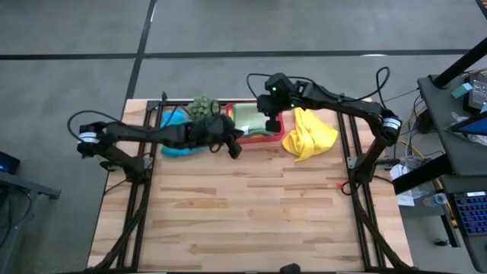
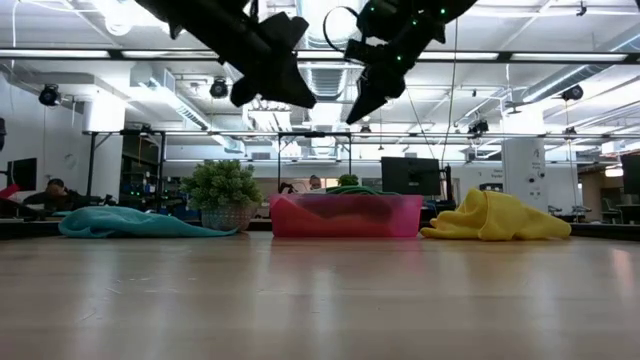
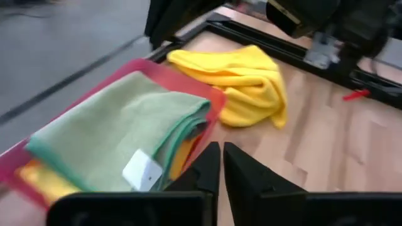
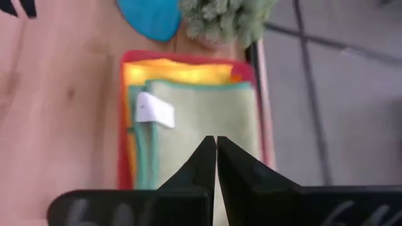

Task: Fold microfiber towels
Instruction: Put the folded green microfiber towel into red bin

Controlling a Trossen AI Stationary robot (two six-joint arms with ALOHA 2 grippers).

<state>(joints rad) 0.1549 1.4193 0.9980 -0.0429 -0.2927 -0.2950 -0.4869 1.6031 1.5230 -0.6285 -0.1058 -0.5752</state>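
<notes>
A folded light green towel lies on top of a folded yellow and an orange towel in the pink tray at the table's far edge. A crumpled yellow towel lies right of the tray, a teal blue towel left of it. My right gripper is shut and empty above the green towel. My left gripper is shut and empty, raised above the table just near and left of the tray.
A small spiky green plant stands between the teal towel and the tray. The wooden table stretches bare toward its near edge. Black frame rails run along both sides.
</notes>
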